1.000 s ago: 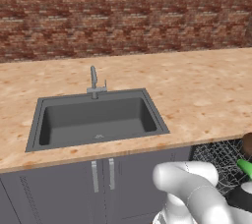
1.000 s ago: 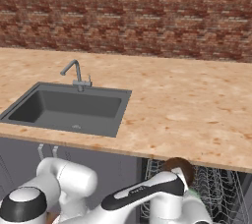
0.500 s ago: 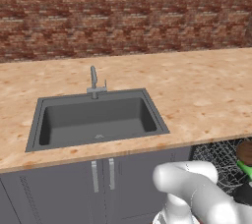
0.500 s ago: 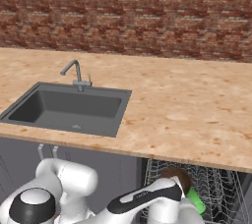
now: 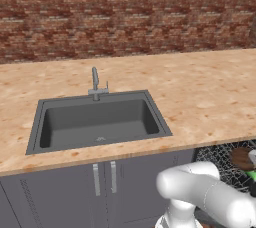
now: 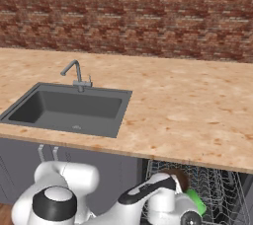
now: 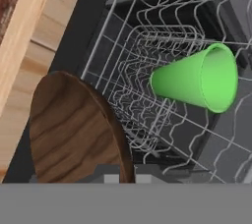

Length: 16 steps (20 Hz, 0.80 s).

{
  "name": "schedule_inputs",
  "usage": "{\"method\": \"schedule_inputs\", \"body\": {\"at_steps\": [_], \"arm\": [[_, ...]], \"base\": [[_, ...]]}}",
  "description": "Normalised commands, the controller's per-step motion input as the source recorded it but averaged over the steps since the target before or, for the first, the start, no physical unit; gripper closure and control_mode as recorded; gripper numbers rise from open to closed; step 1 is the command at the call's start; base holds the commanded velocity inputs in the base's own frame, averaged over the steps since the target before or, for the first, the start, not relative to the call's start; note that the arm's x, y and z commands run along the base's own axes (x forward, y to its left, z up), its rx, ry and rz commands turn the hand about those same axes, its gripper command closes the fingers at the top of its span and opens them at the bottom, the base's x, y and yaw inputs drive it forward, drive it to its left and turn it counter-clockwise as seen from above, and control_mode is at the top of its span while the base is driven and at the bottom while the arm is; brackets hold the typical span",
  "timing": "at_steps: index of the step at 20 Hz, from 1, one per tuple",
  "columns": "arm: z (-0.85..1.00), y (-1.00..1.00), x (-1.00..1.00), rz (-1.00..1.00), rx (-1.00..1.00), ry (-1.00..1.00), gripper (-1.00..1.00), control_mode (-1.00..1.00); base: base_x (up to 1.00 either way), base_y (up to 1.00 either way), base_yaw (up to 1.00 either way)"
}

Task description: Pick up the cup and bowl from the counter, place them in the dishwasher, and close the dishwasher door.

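The dark brown bowl (image 7: 74, 129) stands on edge right in front of the hand camera, with my gripper (image 7: 125, 176) shut on its rim. It hangs low over the dishwasher's grey wire rack (image 7: 147, 46), below the counter (image 5: 200, 87) edge. The bowl (image 6: 175, 177) is tucked behind my forearm in the right base view and sits at the frame edge in the left base view (image 5: 242, 158). The green cup (image 7: 197, 78) lies on its side in the rack, mouth to the right, and shows beside my wrist (image 6: 196, 202). The dishwasher door is out of view.
A dark grey sink (image 5: 97, 122) with a faucet (image 5: 95, 82) is set into the counter left of the dishwasher. Grey cabinet doors with silver handles (image 5: 105, 177) stand under the sink. A brick wall (image 6: 128, 17) backs the worktop. The rack's wire tines (image 6: 217, 189) crowd around the cup.
The hand has sunk lower with the bowl, from just under the counter edge down toward the rack. The green cup has come out from behind the arm in the right base view.
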Motion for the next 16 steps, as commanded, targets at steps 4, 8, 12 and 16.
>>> {"method": "schedule_inputs", "body": {"at_steps": [4, 8, 12, 16], "arm": [[-0.56, 0.00, 0.22, 0.00, 0.00, 0.06, 1.00, -1.00], [-0.52, 0.00, 0.11, 0.00, 0.00, 0.02, 1.00, -1.00], [-0.34, 0.00, 0.11, 0.00, 0.00, 0.00, 1.00, -1.00], [-0.27, -0.01, 0.14, 0.00, 0.00, 0.00, 1.00, -1.00]], "base": [[0.00, 0.00, 0.00], [0.00, 0.00, 0.00], [0.00, 0.00, 0.00], [0.00, 0.00, 0.00]]}}
